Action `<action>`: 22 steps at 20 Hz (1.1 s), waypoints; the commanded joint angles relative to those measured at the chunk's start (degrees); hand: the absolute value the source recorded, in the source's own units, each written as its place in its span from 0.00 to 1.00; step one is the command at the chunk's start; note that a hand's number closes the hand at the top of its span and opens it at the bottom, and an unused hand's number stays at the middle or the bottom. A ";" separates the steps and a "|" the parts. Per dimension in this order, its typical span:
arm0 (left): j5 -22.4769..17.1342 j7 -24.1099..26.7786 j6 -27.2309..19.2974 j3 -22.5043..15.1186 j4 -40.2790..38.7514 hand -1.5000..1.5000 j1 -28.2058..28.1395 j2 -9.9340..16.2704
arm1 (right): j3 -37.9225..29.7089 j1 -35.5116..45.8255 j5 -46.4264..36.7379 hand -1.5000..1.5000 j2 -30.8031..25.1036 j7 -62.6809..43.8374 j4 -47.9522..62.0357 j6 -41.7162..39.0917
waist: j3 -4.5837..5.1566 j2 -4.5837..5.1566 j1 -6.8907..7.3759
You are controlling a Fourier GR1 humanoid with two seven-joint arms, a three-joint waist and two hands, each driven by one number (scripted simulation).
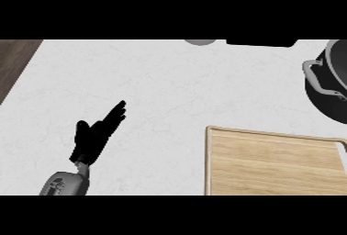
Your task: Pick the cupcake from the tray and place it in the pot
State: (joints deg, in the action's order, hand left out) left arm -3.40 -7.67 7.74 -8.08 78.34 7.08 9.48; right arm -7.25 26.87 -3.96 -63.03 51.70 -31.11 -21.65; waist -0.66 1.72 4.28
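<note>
Since no cupcake shows on the tray [271, 160] or in the visible part of the pot [328, 82], I cannot tell where it is or whether it is placed, while the left hand [95, 135] rests open, fingers straight, holding nothing, and the right hand is out of view.

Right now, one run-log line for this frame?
left hand: open, resting over counter | right hand: not in view | tray: no cupcake visible | pot: far right, cut off by edge
</note>
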 commanded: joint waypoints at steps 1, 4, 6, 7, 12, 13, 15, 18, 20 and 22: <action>1.43 0.60 -0.57 -0.86 -1.40 0.50 0.18 -0.56 | 3.42 3.58 -3.53 1.00 -1.27 8.13 1.04 -6.32 | 0.24 -0.14 0.31; 1.19 -0.66 0.12 -1.45 -0.88 0.50 1.48 -0.95 | 6.20 6.62 -6.55 1.00 -0.17 7.21 2.24 -3.82 | 0.26 -0.10 0.64; 0.29 -2.35 0.17 -1.12 0.51 0.50 1.75 -1.16 | 8.80 9.98 -9.10 1.00 1.05 4.41 1.70 -2.27 | 0.31 -0.15 1.69; 0.44 -1.72 0.23 -0.32 -0.02 0.50 2.91 -0.49 | 9.12 10.89 -10.12 1.00 1.84 5.12 2.86 0.23 | 0.29 0.00 1.49; 1.35 0.92 0.06 -0.52 -2.86 0.50 0.98 -0.94 | 13.60 15.57 -15.89 1.00 5.45 5.99 5.58 4.53 | 0.41 -0.16 0.65; 2.76 -0.95 -2.34 -1.29 -1.92 0.50 2.30 -2.29 | 15.57 15.70 -18.78 1.00 6.56 4.90 5.41 8.75 | 0.38 -0.18 0.66; 1.25 0.50 0.05 -0.84 -1.57 0.50 0.63 -1.22 | 17.18 16.37 -22.33 1.00 7.82 3.88 5.53 16.49 | 0.40 -0.17 0.97; 0.63 -0.43 0.08 0.45 -1.52 0.50 1.52 -0.59 | 19.93 19.31 -27.75 1.00 9.79 -0.24 6.56 23.60 | 0.49 -0.42 0.32; 2.08 -0.22 -0.65 -1.28 -1.84 0.50 1.41 -1.94 | 21.64 20.45 -30.98 1.00 10.37 -0.26 9.46 25.52 | 0.46 -0.33 0.06; 1.69 0.59 -1.08 0.38 -4.09 0.50 2.34 -1.72 | 25.22 22.37 -34.58 1.00 13.16 -4.35 11.83 22.04 | 0.53 -0.12 0.31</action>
State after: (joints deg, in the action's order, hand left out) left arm -1.94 -7.77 7.17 -8.43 76.14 8.81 8.02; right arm 13.64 46.26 -32.53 -52.96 50.42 -22.88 -0.93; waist 0.03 1.35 4.69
